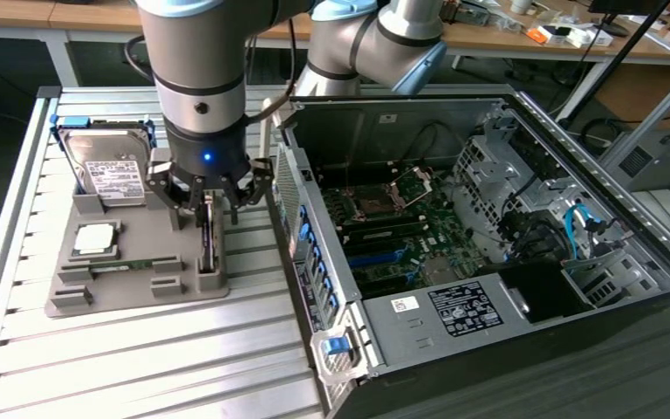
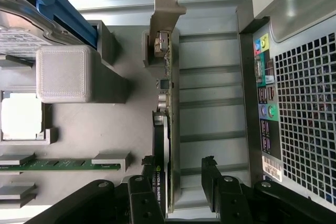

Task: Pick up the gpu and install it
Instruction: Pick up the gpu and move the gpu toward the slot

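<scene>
Early stage: approach only, no grasp made, nothing installed. Hovering low with the black multi-finger gripper [image 1: 205,209] over the gpu [image 2: 164,129], a thin dark expansion card with a round black fan and a silver metal end bracket. Straddling the card's thickness with jaws part open, gripping nothing; just beside the fan on one side, clearly apart on the other. Not lifted yet: parked upright on its long edge in a slot of the grey moulded parts holder [image 1: 126,292], on the side nearest the open black-and-silver PC case [image 1: 492,218]. Left, by the look of it: the whole pick, plus seating on the green motherboard [image 1: 399,231]. Long axis along the holder's edge, roughly parallel to the case's ported rear panel. Bracket end toward the boxy silver hard drive [image 1: 114,179], fan face toward the small square silver CPU [image 1: 94,240], away from the case.
</scene>
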